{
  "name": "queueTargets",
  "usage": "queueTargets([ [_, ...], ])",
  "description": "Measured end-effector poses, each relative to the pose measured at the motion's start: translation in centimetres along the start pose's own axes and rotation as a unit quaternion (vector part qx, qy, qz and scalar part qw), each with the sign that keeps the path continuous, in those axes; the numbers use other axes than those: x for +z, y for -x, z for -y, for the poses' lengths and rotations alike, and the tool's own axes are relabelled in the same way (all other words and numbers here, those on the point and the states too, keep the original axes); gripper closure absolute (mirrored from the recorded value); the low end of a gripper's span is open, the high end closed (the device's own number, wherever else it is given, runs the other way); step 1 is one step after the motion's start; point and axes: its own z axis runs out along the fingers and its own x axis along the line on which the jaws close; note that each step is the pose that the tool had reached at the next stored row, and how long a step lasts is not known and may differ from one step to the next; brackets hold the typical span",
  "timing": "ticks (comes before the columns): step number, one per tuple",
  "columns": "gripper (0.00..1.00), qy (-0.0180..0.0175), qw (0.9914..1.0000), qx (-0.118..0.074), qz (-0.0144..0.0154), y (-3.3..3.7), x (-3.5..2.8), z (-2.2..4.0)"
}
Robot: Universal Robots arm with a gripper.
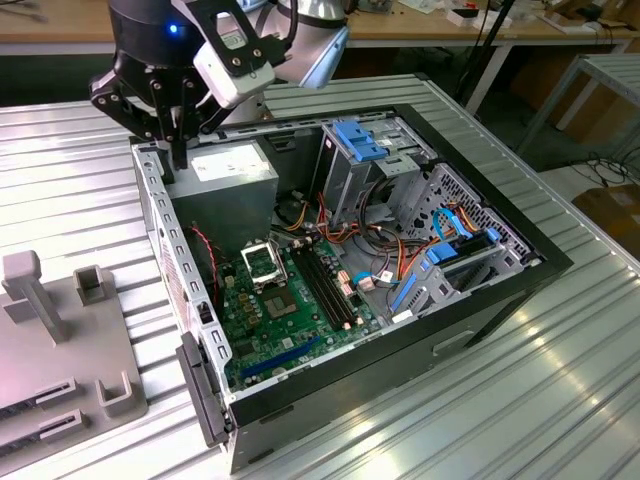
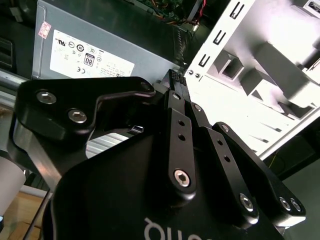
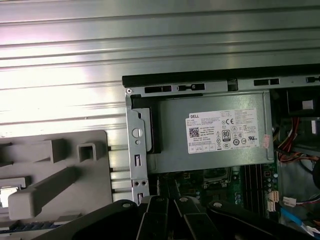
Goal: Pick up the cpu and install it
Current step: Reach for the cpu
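The pincer (image 1: 178,168) hangs closed over the computer case (image 1: 545,262) rim. The cpu (image 3: 7,196) lies flat and square in the grey fixture (image 1: 110,350), well apart, around eight o'clock of the pincer in the exterior view.

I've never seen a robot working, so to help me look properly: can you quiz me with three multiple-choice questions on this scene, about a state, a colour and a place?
1. The computer case is: A) shut B) open, insides showing C) wrapped in plastic
2. The circuit board inside is: A) red B) green C) white
3. The hand is: A) above the power supply at the case's corner B) touching the circuit board C) far from the case

Answers: 1 B, its insides show from above. 2 B, its surface is green in the exterior view. 3 A, it hangs over that grey box.
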Motion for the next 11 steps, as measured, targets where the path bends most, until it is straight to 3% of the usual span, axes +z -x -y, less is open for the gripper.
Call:
queueTargets([
  [11, 0.89, 0.0000, 1.00000, 0.000, 0.0000, -0.66, 0.01, 0.05],
])
